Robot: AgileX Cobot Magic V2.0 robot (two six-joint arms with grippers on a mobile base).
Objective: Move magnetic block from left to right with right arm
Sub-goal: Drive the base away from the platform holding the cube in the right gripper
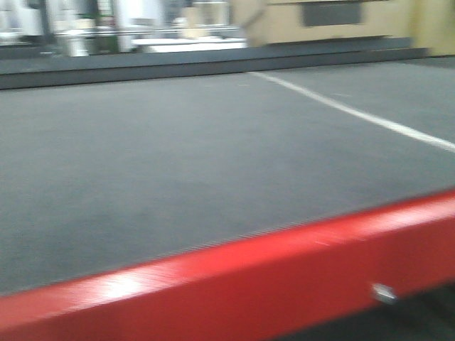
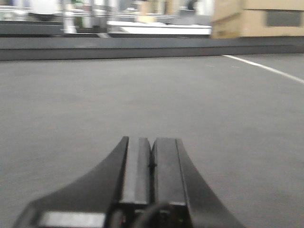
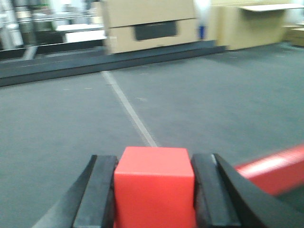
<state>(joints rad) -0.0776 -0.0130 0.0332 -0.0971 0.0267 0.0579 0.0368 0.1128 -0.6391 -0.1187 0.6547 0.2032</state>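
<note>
**Red block clamped in your right gripper**

Nearest the lens in your right wrist view, the magnetic block [image 3: 154, 187] fills the bottom centre of the frame. It is clamped in your right gripper [image 3: 154, 159], with the black fingers [image 3: 97, 190] pressed against its left and right faces. You cannot tell from here whether the block touches the grey mat [image 3: 57, 128] below it. Reading on to the right, a white line [image 3: 130, 111] runs up the mat from behind the block. A red bar [image 3: 270, 168] crosses the lower right corner. A tan cardboard box [image 3: 152, 21] stands blurred at the top centre.

In your left wrist view, the left gripper [image 2: 152, 140] sits at the bottom centre with its two pads pressed together and nothing between them. Bare mat lies ahead of it.

In the front view, the red bar slants across the bottom edge, with a small metal screw [image 1: 384, 293] at its lower right. No gripper shows in that view.
</note>
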